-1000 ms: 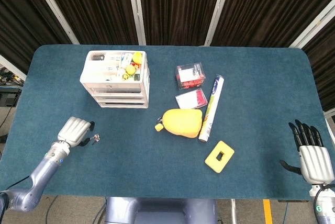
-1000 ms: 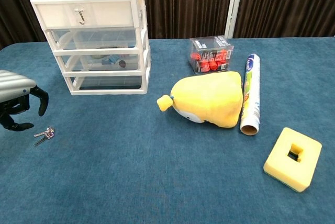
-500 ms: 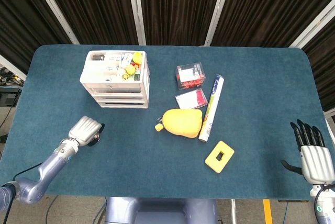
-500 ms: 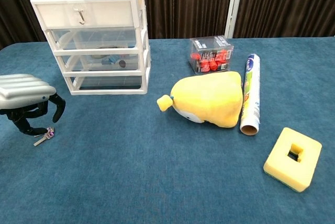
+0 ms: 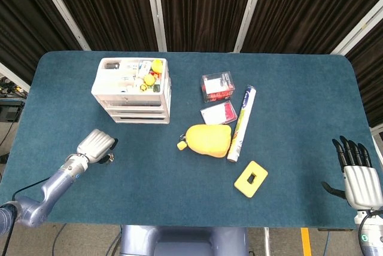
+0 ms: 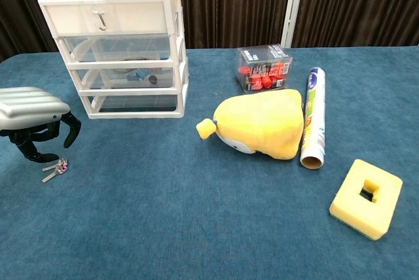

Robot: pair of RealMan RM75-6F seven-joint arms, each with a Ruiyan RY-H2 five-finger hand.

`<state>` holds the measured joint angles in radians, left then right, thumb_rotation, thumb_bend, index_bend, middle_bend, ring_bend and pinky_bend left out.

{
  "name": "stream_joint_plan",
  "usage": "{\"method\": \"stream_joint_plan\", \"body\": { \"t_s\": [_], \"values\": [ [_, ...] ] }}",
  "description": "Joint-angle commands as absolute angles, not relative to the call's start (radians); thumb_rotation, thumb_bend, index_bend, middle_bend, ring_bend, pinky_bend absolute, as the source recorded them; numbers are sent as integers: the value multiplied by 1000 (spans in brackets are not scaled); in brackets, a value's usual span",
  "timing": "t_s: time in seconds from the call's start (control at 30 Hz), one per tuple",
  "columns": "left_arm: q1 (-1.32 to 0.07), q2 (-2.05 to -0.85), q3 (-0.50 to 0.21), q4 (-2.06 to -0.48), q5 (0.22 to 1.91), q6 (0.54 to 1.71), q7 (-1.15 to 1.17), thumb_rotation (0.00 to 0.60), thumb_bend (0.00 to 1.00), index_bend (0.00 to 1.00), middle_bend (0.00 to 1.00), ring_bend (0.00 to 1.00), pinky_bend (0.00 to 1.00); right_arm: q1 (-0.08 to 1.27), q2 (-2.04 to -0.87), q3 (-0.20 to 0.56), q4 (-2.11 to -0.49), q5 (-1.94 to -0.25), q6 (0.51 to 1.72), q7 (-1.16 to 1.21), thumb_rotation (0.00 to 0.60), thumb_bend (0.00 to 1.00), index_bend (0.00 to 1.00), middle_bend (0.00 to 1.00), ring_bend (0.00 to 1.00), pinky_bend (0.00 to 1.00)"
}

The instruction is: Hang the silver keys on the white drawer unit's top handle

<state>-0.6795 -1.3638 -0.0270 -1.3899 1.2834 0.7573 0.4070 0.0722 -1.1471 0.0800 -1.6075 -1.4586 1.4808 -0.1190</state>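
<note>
The silver keys (image 6: 55,167) lie flat on the blue tablecloth, in front of and to the left of the white drawer unit (image 6: 119,57). My left hand (image 6: 31,115) hovers palm-down just over them, its dark fingers (image 6: 69,129) curled down with a gap between them and holding nothing. One fingertip sits right beside the key ring. In the head view the left hand (image 5: 96,145) hides most of the keys (image 5: 110,159). The top drawer's metal handle (image 6: 101,19) is bare. My right hand (image 5: 357,177) rests spread open at the table's right edge.
A yellow plush toy (image 6: 258,123), a rolled paper tube (image 6: 313,118), a clear box of red pieces (image 6: 264,68) and a yellow foam block (image 6: 366,197) lie right of the drawer unit. Small items fill the unit's top tray (image 5: 141,72).
My left hand came in from the left over the keys, then shifted slightly. The keys have stayed in place on the cloth. The right hand has barely moved.
</note>
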Motion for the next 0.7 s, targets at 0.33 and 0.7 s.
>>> {"method": "stream_joint_plan", "body": {
  "t_s": [0.33, 0.7],
  "values": [
    [-690, -1381, 0, -1353, 1297, 747, 391, 600, 315, 483, 885, 806, 696, 73, -1147, 82, -1607, -1456, 1480, -120, 600, 3, 0, 0, 0, 0],
    [-693, -1390, 14, -1345, 1288, 742, 388, 600, 326, 562, 885, 806, 696, 72, -1148, 84, -1607, -1453, 1482, -120, 600, 3, 0, 0, 0, 0]
  ]
}}
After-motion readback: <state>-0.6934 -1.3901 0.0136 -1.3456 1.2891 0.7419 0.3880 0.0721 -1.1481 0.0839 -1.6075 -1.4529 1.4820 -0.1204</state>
